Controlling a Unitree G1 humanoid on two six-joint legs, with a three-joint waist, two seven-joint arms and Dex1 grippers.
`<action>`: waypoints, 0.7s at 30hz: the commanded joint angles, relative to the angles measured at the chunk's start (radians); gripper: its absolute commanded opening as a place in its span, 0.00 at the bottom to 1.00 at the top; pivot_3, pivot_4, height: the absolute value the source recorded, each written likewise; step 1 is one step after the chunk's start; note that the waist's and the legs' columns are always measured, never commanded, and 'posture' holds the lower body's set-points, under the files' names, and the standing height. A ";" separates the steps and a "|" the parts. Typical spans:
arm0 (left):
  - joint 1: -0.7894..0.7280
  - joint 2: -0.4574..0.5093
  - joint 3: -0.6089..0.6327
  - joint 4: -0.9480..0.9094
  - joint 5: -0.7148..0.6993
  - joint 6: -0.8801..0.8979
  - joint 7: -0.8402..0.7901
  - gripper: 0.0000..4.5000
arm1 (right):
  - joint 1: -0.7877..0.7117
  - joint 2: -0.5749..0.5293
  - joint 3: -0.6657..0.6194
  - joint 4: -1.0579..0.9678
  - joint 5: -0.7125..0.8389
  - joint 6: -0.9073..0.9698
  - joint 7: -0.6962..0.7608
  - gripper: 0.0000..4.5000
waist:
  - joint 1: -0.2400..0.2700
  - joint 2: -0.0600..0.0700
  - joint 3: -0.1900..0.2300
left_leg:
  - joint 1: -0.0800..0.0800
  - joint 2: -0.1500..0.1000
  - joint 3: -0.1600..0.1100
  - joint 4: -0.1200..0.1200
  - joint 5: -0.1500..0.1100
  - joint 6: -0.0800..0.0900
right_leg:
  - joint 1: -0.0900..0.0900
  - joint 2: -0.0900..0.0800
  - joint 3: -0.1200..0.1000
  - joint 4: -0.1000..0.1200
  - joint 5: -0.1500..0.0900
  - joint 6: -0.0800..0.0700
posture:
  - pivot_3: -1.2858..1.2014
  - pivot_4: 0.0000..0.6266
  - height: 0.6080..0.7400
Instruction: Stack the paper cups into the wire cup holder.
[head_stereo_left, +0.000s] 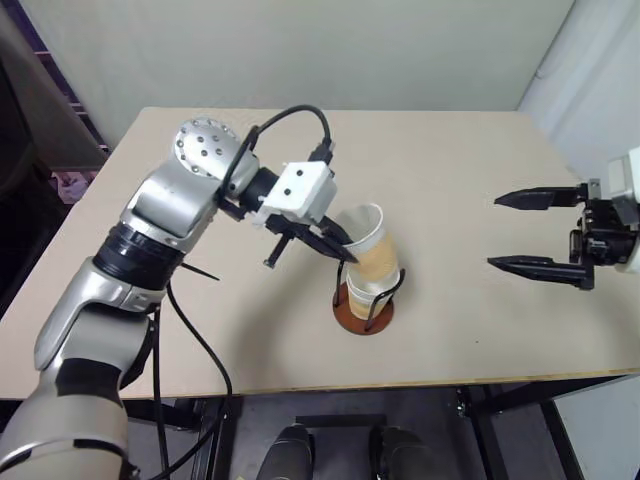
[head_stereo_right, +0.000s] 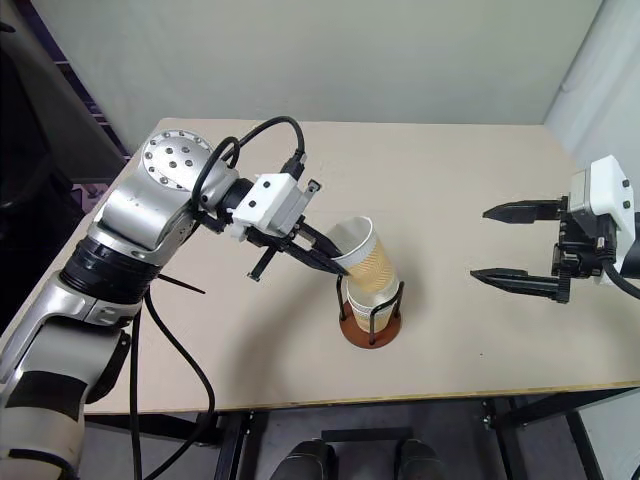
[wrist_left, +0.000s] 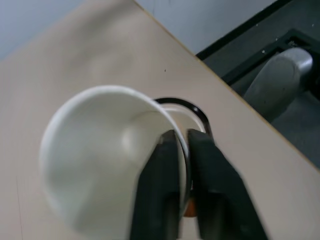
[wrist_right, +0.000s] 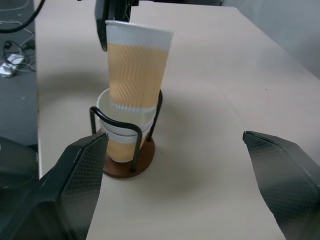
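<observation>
**Seating the tilted cup**

Pinching the rim of the top cup (head_stereo_left: 368, 245), the left gripper (head_stereo_left: 335, 243) has one finger inside and one outside. That cup leans, its bottom tucked into the cups (wrist_right: 122, 131) already in the wire holder (head_stereo_left: 365, 300) near the table's (head_stereo_left: 450, 180) front edge. Best straighten it upright before letting go. Well apart, the right gripper (head_stereo_left: 530, 230) hangs wide and empty.

Open table on my right, crowded middle

Bare table (head_stereo_left: 480, 180) lies between my right gripper (head_stereo_left: 512, 231) and the wire cup holder (head_stereo_left: 365, 300); my left gripper (head_stereo_left: 335, 243) and tilted cup (head_stereo_left: 368, 252) block above it.
</observation>
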 joint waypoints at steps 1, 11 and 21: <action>0.000 -0.004 0.010 -0.015 -0.007 -0.017 -0.039 0.37 | -0.007 -0.017 -0.034 -0.029 0.017 -0.002 -0.017 1.00 | 0.000 0.000 0.000 | 0.000 0.000 0.000 0.000 0.000 0.000 | 0.000 0.000 0.000 0.000 0.000 0.000 | 0.52 0.24 1.00; 0.022 -0.032 0.169 0.070 0.048 0.058 0.093 0.77 | -0.073 0.029 0.096 0.013 0.007 -0.022 0.016 1.00 | -0.008 0.000 0.000 | 0.000 0.000 0.001 0.001 -0.001 0.000 | 0.000 0.000 0.000 0.000 0.000 0.001 | 0.52 0.24 1.00; 0.488 0.296 0.475 -0.071 -0.050 0.255 0.098 0.77 | -0.105 0.060 0.196 0.256 -0.083 -0.096 0.102 1.00 | -0.027 0.003 -0.001 | 0.003 0.002 0.003 -0.002 0.000 -0.002 | -0.003 0.003 0.003 0.001 -0.001 -0.001 | 0.52 0.24 1.00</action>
